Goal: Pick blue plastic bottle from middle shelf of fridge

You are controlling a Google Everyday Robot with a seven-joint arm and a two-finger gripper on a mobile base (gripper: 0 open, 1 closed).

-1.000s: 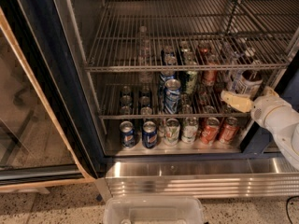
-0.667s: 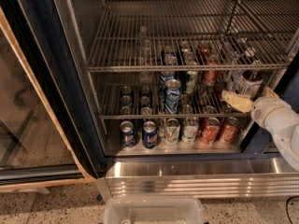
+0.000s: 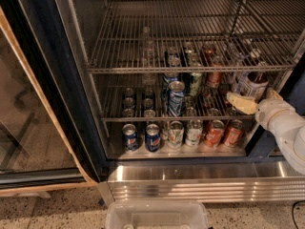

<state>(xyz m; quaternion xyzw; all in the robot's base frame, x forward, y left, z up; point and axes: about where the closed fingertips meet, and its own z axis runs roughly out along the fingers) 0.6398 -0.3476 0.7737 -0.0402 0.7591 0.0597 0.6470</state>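
One cramped corner, several ways to fumble

End effector (image 3: 251,97) sits at the blue plastic bottle (image 3: 252,84), far right on the middle shelf (image 3: 114,110) of the fridge (image 3: 71,104). Wide open, not clamped. A shallow hold could slip, and a hasty pull might topple neighbouring cans (image 3: 213,78) or snag the upper rack (image 3: 167,69).

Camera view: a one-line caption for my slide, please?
Pincer at the blue plastic bottle on the middle shelf of the fridge.
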